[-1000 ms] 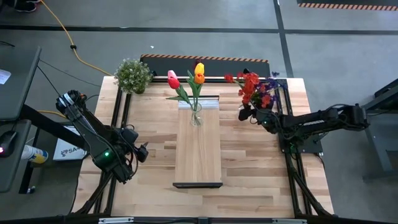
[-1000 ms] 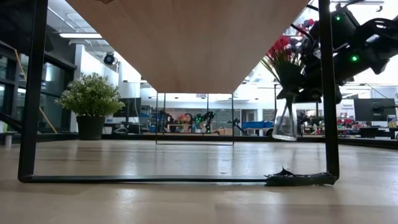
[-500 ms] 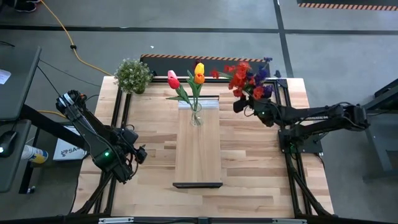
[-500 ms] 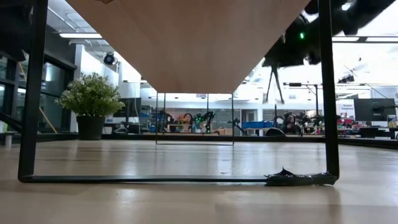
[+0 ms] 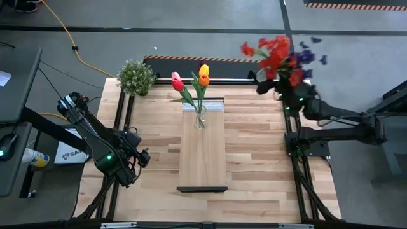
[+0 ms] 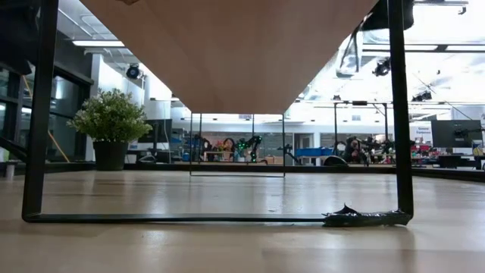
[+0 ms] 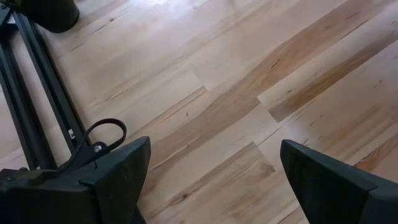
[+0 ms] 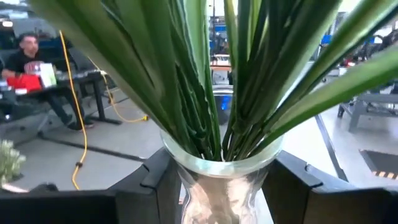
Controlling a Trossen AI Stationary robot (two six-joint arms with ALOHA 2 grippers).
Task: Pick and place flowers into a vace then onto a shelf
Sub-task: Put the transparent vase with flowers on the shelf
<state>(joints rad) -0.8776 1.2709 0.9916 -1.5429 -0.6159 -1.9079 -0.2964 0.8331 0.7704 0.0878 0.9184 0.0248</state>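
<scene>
Since the earlier frame, right gripper point(image 5: 280, 92) has carried its glass vase point(image 8: 221, 186) of red and purple flowers point(image 5: 280, 54) from beside the shelf point(image 5: 203, 143) out toward 1 o'clock, fingers clamping the vase. Tulip vase point(image 5: 201, 119) stands on the shelf, potted plant point(image 5: 136, 76) at 11. Left gripper point(image 5: 145, 156) waits at 8, fingers wide.

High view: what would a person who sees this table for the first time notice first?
The eye goes first to the red and purple flowers, standing in a glass vase that the right gripper holds lifted near the table's far right corner. Next come the pink, yellow and orange tulips in a second vase on the far end of the shelf in the middle. The left gripper waits open at the near left.
</scene>
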